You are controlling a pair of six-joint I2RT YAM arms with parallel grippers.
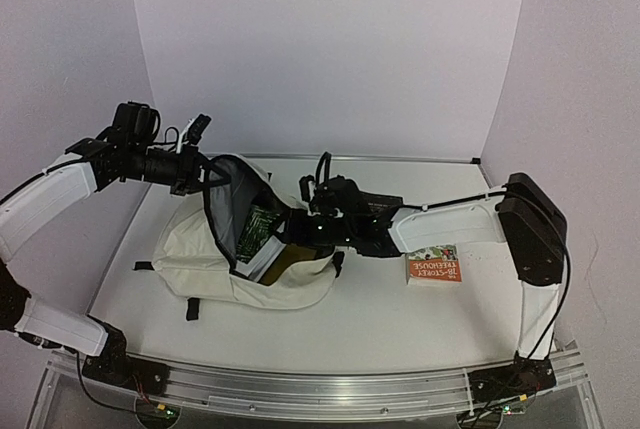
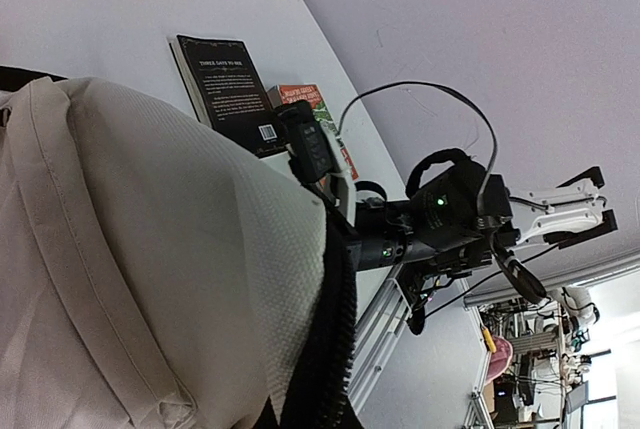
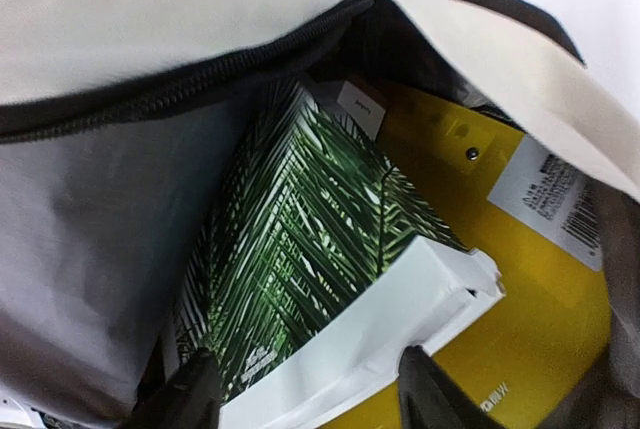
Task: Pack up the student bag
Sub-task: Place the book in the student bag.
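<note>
The student bag (image 1: 195, 249), cream with black zipper trim, lies on its side at the left of the table with its mouth facing right. My left gripper (image 1: 203, 175) is shut on the upper rim of the mouth and holds it raised. In the left wrist view the bag's fabric (image 2: 150, 249) hides the fingers. My right gripper (image 1: 287, 233) is at the mouth. A book with a green palm-leaf cover (image 3: 300, 239) stands inside against the grey lining. Its white page edge is under my open right gripper (image 3: 315, 399). A yellow folder (image 3: 520, 299) lies behind it.
A red and white Treehouse book (image 1: 434, 264) lies on the table under the right forearm. The left wrist view shows a black book (image 2: 225, 84) beside it, past the bag. White walls enclose the table on three sides. A metal rail (image 1: 320, 389) runs along the near edge.
</note>
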